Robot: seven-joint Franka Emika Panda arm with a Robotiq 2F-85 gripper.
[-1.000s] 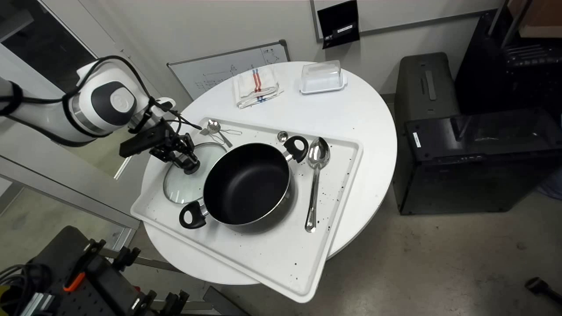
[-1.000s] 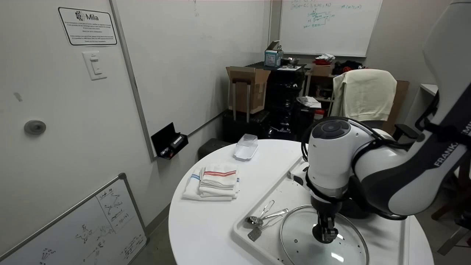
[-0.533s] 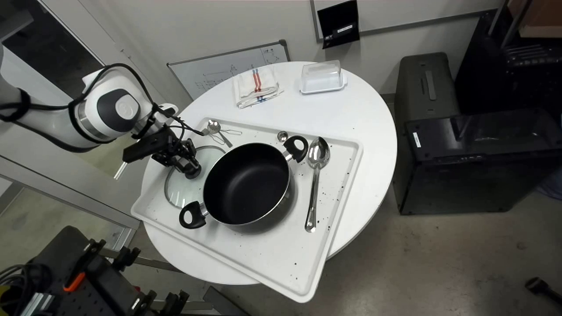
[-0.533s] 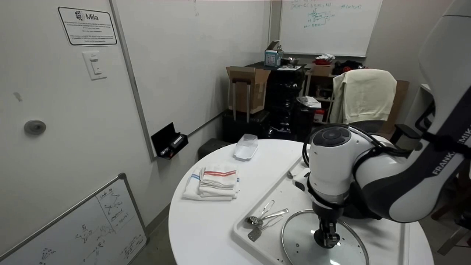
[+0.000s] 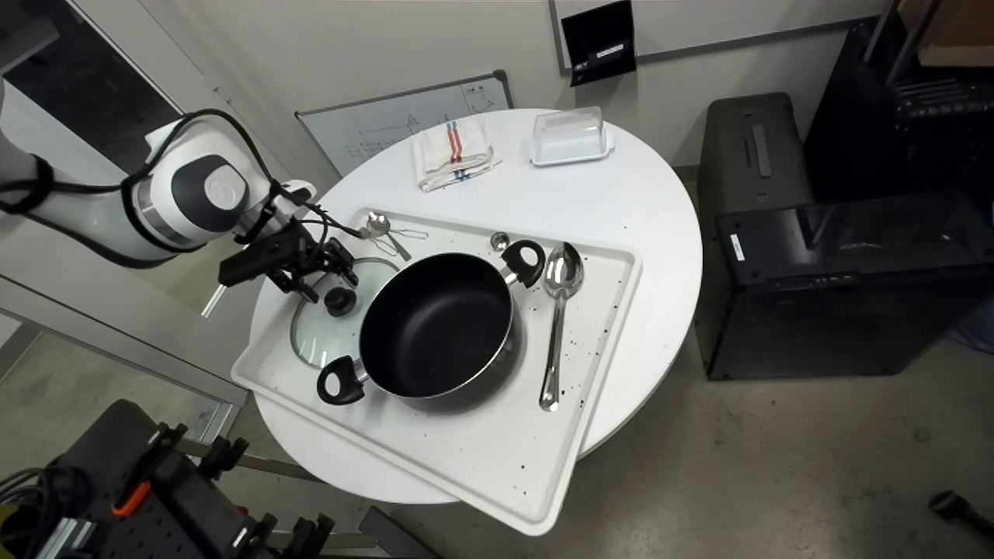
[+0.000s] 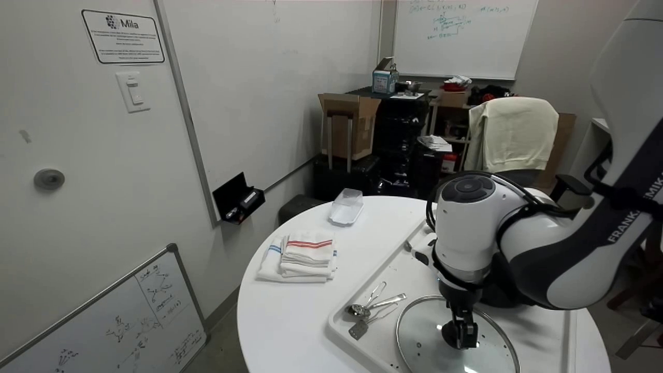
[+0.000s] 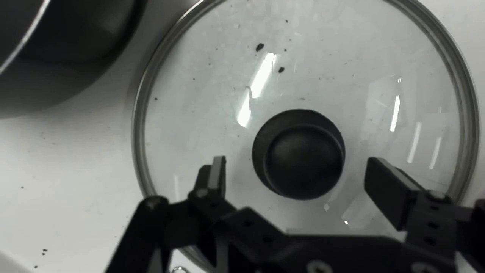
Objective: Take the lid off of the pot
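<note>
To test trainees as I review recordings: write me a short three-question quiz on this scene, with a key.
1. Fill in: the large metal spoon lies on the rimmed white ____.
2. Where is the lid relative to the pot? A: on top; B: beside it; C: inside it.
3. True or false: in the wrist view, the fingers stand apart with the knob showing between them.
Key: 1. tray; 2. B; 3. true.

Both exterior views share the tray (image 5: pixel 481 458) — the wrist view looks closely down on the lid (image 7: pixel 299 151).
</note>
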